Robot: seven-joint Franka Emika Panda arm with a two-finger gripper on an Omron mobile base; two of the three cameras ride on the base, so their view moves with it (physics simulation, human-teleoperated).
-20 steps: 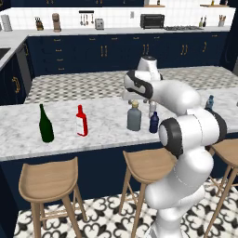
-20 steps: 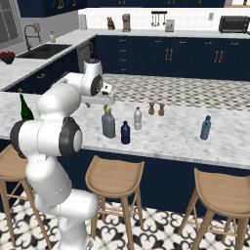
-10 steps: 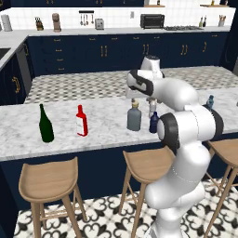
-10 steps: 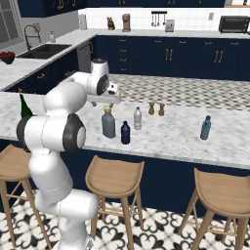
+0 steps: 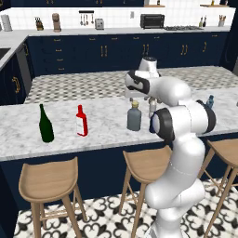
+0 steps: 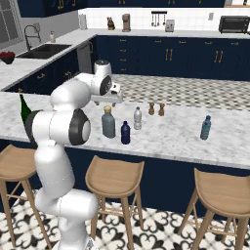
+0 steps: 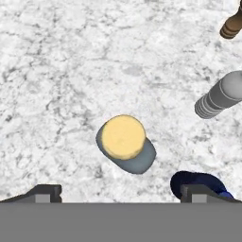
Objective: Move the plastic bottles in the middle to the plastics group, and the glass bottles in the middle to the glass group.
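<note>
Tan-capped grey bottle [image 7: 126, 150] beneath wide-open end effector [image 7: 120, 193].

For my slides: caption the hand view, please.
Open tool above the squat grey bottle, navy bottle beside it.

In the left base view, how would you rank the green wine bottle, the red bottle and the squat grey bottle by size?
1. green wine bottle, tallest
2. red flat bottle and squat grey bottle: similar height; grey one broader.
</note>
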